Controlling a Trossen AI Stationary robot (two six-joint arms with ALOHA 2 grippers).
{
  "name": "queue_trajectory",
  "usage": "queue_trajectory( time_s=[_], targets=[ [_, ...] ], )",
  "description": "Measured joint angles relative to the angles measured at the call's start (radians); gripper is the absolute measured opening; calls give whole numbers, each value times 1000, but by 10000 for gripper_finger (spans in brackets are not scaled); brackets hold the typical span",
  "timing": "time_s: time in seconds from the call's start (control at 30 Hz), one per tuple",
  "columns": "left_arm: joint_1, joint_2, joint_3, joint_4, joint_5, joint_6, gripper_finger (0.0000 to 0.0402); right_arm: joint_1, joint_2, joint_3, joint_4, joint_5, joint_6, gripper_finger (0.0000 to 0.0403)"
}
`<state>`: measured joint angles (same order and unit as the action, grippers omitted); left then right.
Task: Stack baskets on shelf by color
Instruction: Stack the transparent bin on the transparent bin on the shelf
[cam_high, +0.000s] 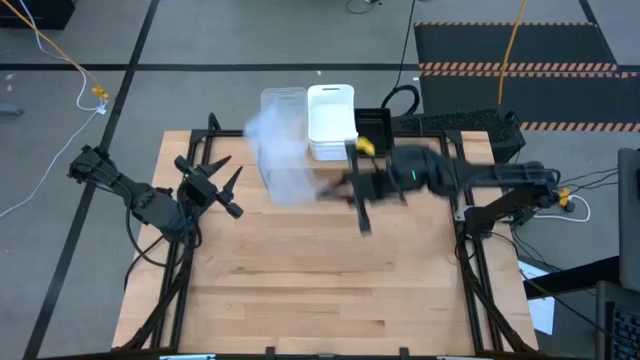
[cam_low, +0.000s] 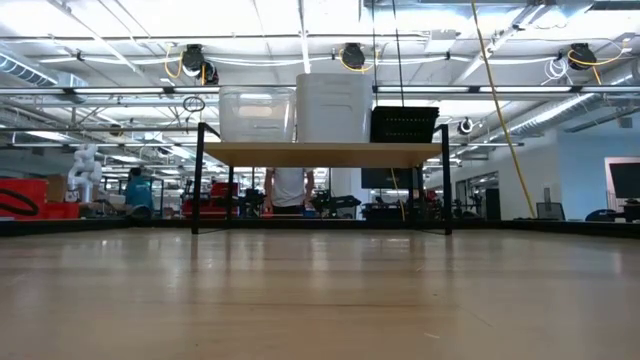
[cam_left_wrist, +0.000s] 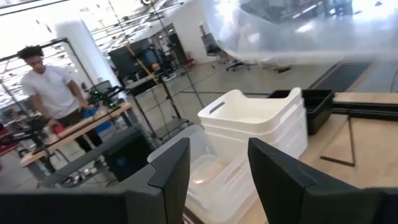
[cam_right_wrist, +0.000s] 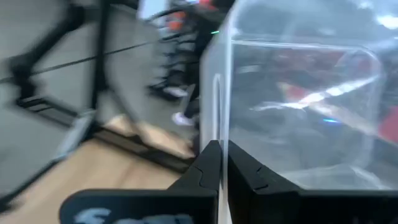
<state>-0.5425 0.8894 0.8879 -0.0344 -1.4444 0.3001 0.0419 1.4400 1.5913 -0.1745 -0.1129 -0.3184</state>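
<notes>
The shelf (cam_low: 320, 153) stands at the table's far edge and carries a clear basket (cam_low: 257, 113), a white stack (cam_high: 331, 120) and a black basket (cam_high: 373, 126), each resting on its bottom. My right gripper (cam_high: 338, 190) is shut on another clear basket (cam_high: 283, 165), which shows blurred above the table just near of the shelf's left part. My left gripper (cam_high: 222, 185) hangs open over the table's left side, left of that basket and touching nothing. In the left wrist view the white stack (cam_left_wrist: 255, 118) lies beyond my left gripper (cam_left_wrist: 217, 149). My right gripper (cam_right_wrist: 222, 149) pinches the clear basket's side wall at its rim (cam_right_wrist: 221, 106), one finger inside the basket and one outside. It comes at it from the table's right. The basket is lifted clear of the table and reaches away from the fingers toward the left.
The near half of the wooden table (cam_high: 320, 290) is bare. A person in a white shirt (cam_left_wrist: 53, 90) stands at a bench beyond the table. Black frame rails (cam_high: 178, 260) run along the table's left and right edges.
</notes>
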Motion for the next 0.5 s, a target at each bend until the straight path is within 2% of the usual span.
queue_trajectory(
  time_s=[0.13, 0.27, 0.4, 0.5],
  targets=[
    [49, 2, 0, -84, 0, -88, 165, -167, 89, 121, -2, -77, 19, 1],
    [120, 2, 0, -112, 0, -109, 165, -300, 230, 257, -2, -142, 35, 0],
    [180, 2, 0, -170, 1, -148, 165, -391, 375, 403, -27, -244, 75, 0],
    [218, 2, 0, -214, 0, -171, 165, -428, 447, 471, -114, -259, 74, 0]
  ],
)
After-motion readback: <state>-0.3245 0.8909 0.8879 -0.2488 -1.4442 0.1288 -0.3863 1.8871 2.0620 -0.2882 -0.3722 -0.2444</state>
